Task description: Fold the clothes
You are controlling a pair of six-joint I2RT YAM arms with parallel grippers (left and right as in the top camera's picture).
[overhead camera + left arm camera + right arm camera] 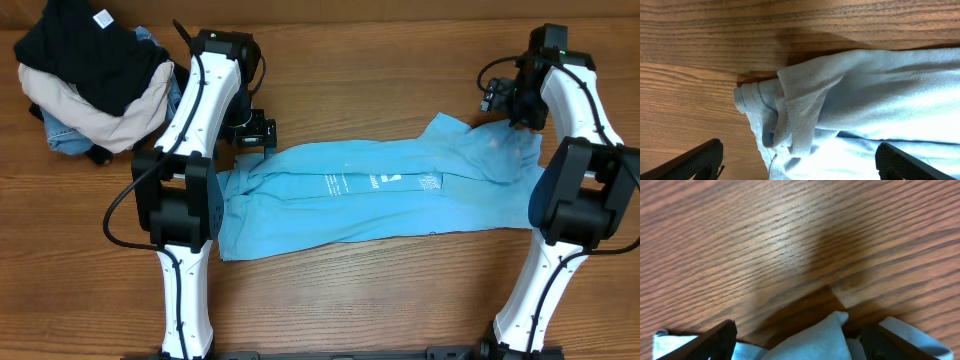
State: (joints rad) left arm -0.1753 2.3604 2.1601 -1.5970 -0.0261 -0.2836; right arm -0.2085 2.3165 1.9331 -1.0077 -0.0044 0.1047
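Blue T-shirt laid out long across the table, an arm at each end

It's folded lengthwise into a strip, white print facing up. The left gripper hangs over the bunched-up edge at its end, jaws spread wide, nothing pinched. The right gripper is at the other end, jaws apart too, with a little peak of cloth sitting between them but not clamped. A pile of black, cream and denim clothes sits in the far corner by the left arm
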